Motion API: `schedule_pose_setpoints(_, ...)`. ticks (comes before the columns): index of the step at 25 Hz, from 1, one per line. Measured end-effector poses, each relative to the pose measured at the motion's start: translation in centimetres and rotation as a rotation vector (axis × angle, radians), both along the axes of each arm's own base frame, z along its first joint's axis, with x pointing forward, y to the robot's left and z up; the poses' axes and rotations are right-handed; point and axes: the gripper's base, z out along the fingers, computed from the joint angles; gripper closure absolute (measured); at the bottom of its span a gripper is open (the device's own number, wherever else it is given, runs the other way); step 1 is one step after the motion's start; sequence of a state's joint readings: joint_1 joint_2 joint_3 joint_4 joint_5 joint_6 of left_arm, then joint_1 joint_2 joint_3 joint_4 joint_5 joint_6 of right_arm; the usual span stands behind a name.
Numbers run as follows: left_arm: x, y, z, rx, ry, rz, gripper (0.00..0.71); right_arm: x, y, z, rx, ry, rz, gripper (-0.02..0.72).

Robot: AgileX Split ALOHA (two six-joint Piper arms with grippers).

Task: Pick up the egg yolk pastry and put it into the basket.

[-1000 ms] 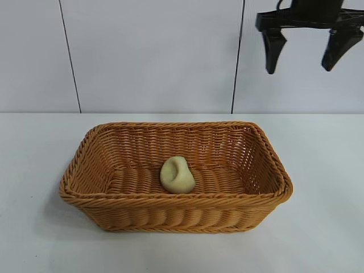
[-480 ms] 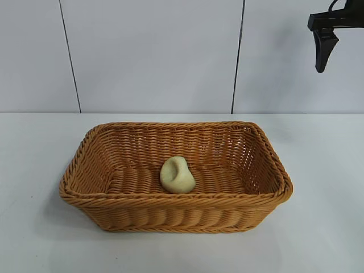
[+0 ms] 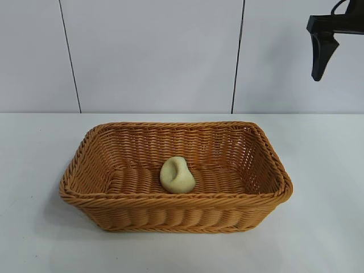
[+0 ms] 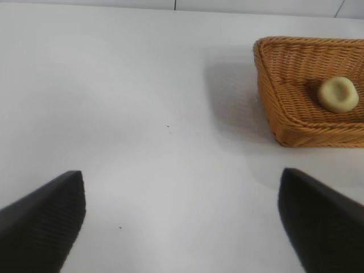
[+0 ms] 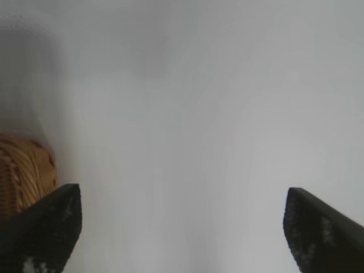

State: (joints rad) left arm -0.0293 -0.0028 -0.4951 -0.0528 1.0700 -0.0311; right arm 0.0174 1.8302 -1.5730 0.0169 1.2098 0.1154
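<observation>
Pastry (image 3: 177,175) is sitting inside the basket (image 3: 170,213) on its woven floor, slightly toward the near wall, dented side facing up and toward 1 o'clock; nothing is touching it. Basket is resting on the white table (image 3: 324,170), w/ a pale panelled wall (image 3: 153,57) behind. R gripper (image 5: 182,227) is hanging high at about 1 o'clock from the basket, well apart from it, only one dark finger (image 3: 322,52) showing at the exterior view's edge; its jaws are standing spread wide, gripping nothing, w/ a bit of basket rim beside one fingertip in the wrist view. L gripper (image 4: 182,222) is sitting over bare table, well off from the basket's short end, jaws also spread, empty.
</observation>
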Motion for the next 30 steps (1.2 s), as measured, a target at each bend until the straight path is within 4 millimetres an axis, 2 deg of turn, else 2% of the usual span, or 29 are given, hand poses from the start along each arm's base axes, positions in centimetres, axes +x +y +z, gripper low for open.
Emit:
schedule_pose_setpoints(4,0.0,0.0,0.0,0.0,0.0,0.0,0.046,-5.1,-0.1,-0.2,-0.004,0.063,0.02,0.012)
schedule_pose_setpoints(9,0.0,0.0,0.0,0.0,0.0,0.0,0.046,-12.5,-0.2,-0.8,-0.007,0.12,0.036,0.012)
schedule_pose_setpoints(14,0.0,0.0,0.0,-0.001,-0.001,0.0,0.046,-19.5,-0.3,-1.5,-0.013,0.068,0.074,0.012)
schedule_pose_setpoints(22,0.0,0.0,0.0,-0.001,-0.001,0.0,0.046,-27.2,-0.5,-2.9,-0.025,-0.228,0.088,0.012)
schedule_pose_setpoints(30,0.0,0.0,0.0,-0.001,-0.001,0.0,0.046,-32.6,-0.6,-0.6,-0.036,-0.583,0.086,0.012)
